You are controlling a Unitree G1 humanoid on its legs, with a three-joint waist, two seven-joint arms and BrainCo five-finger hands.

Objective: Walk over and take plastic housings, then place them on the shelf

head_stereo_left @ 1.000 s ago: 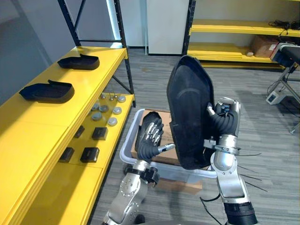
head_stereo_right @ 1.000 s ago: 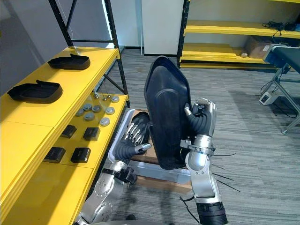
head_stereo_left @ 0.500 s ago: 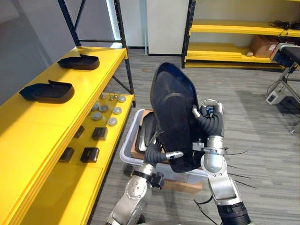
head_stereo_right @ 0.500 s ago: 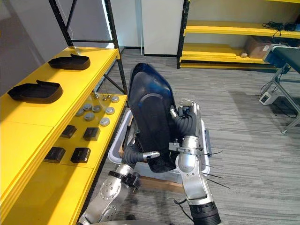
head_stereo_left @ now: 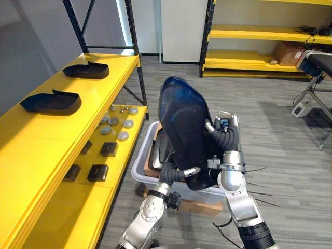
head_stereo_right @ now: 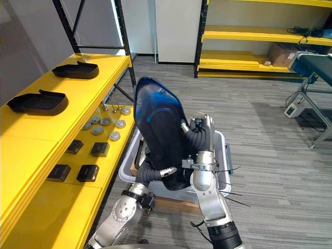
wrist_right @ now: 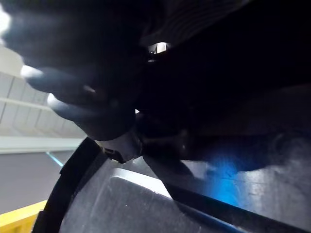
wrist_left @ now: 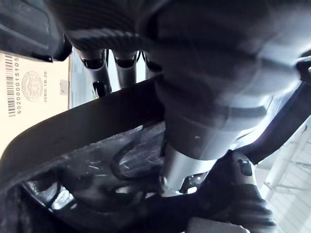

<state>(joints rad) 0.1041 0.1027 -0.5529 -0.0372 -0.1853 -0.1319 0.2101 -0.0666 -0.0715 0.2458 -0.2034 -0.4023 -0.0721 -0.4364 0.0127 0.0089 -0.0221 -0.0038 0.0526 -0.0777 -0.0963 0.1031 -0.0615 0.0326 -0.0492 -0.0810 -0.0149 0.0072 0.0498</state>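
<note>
A large black plastic housing (head_stereo_left: 184, 124) stands upright between my two hands, above a grey bin (head_stereo_left: 139, 168). My left hand (head_stereo_left: 180, 174) grips its lower edge from below: in the left wrist view the fingers (wrist_left: 97, 73) reach behind the rim and the thumb (wrist_left: 189, 160) lies in front. At the housing's right edge is my right hand (head_stereo_left: 224, 136), its fingers curled round behind the shell. Two more black housings (head_stereo_left: 52, 102) (head_stereo_left: 86, 69) lie on the yellow shelf top (head_stereo_left: 67, 129) at the left. Another dark housing (head_stereo_left: 161, 148) sits in the bin.
The shelf's lower level holds small black blocks (head_stereo_left: 98, 171) and several grey discs (head_stereo_left: 116, 124). A black upright post (head_stereo_left: 136, 67) stands at the shelf's far corner. More yellow racking (head_stereo_left: 259, 54) stands at the back, with a rolling stand (head_stereo_left: 314, 78) at right on the grey floor.
The housing has come left and lower, and now leans back a little. My left hand came down over the bin and closed on the housing's lower edge.
</note>
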